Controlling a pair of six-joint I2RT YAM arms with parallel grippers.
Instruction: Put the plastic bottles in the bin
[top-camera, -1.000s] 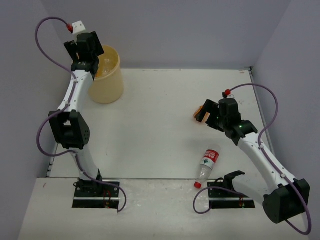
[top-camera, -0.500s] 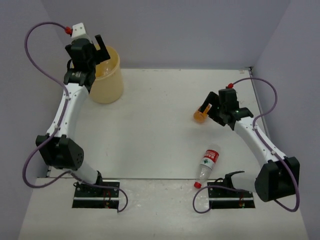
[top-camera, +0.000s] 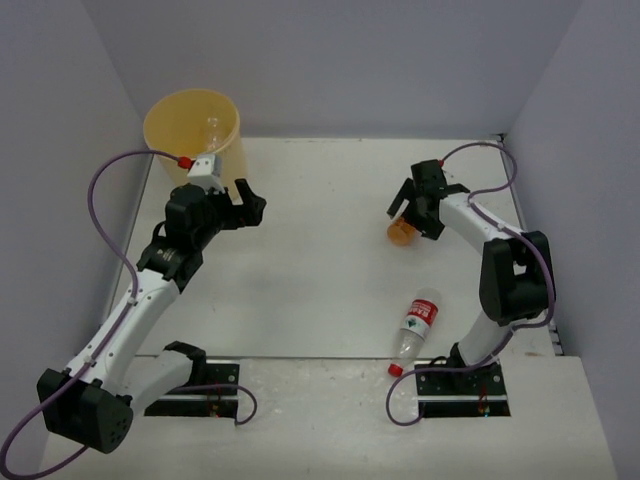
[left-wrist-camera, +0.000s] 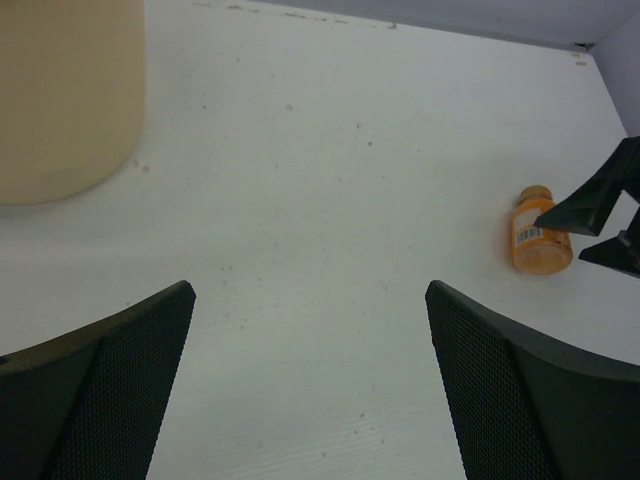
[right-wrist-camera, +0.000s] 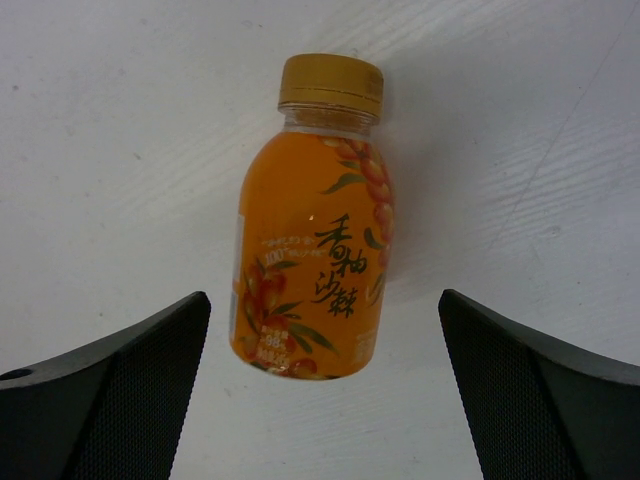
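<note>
top view: orange bottle (top-camera: 399, 234) half hidden under right gripper (top-camera: 411, 217). Inside of bin (top-camera: 232, 140) visible, something see-through in it. Label print on clear bottle (top-camera: 417, 325) unreadable. left wrist view: bin cut off by frame corner, up-left of left gripper (left-wrist-camera: 308, 292).

— Worktop condition?
— White table (top-camera: 320, 260), faintly speckled. A yellow bucket (top-camera: 170, 120) stands in its far left corner.
— Loose items?
— An orange bottle (top-camera: 400, 233) lies toward the right edge; a clear bottle (top-camera: 416, 325) lies by the near edge.
</note>
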